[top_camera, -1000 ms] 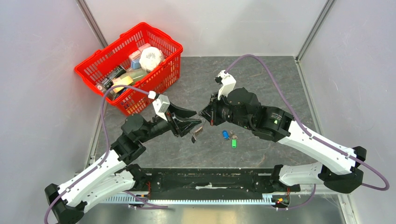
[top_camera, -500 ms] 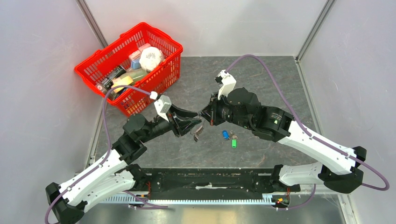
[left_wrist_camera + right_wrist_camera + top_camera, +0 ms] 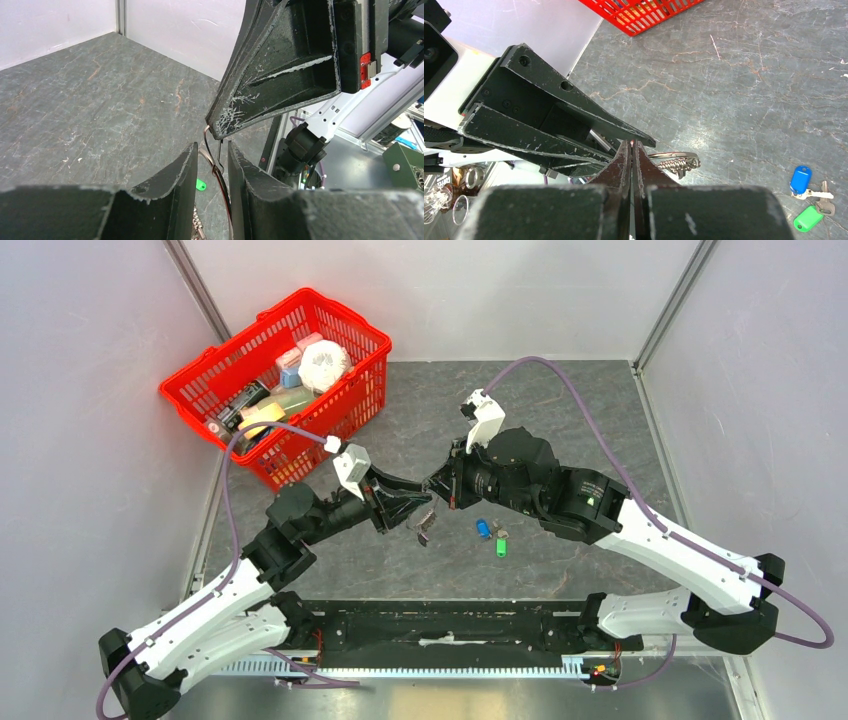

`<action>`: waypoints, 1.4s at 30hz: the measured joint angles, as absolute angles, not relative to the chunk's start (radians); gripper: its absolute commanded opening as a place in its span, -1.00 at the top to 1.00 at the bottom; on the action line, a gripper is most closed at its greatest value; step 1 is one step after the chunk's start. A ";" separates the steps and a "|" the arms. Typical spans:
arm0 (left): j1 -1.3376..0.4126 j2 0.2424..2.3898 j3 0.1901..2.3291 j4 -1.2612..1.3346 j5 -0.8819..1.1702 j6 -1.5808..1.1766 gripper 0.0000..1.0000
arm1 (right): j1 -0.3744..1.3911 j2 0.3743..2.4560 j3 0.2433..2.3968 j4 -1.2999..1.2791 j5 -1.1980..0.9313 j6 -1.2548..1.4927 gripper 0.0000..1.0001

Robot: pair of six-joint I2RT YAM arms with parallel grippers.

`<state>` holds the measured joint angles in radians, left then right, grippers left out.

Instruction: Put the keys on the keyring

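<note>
1. our right gripper (image 3: 631, 146) is pinched fully closed on the keyring (image 3: 425, 525), holding it above the table (image 3: 560, 410).
2. our left gripper (image 3: 212, 150) straddles the ring's wire, jaws narrowly apart, not clamped.
3. loose keys (image 3: 800, 180), blue and green among them, lie on the table near the right gripper.

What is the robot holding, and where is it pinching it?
The right gripper pinches the keyring by its wire loop; the left gripper just straddles it.
</note>
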<state>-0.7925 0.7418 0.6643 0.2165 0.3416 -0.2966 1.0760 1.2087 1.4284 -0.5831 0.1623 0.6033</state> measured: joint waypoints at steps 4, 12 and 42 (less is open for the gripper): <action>-0.793 0.742 0.664 0.216 0.342 -0.295 0.93 | 1.076 1.208 1.428 -0.583 0.162 0.603 1.00; -0.794 0.738 0.664 0.217 0.338 -0.286 0.96 | 1.076 1.202 1.428 -0.584 0.160 0.603 1.00; -0.800 0.732 0.674 0.080 0.198 -0.286 0.96 | 1.076 1.040 1.385 -0.538 0.187 0.612 0.15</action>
<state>-0.7998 0.7322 0.6743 0.0803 0.1978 -0.2859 1.0760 1.0397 1.3849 -0.5377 0.1871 0.6125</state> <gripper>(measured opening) 0.045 0.403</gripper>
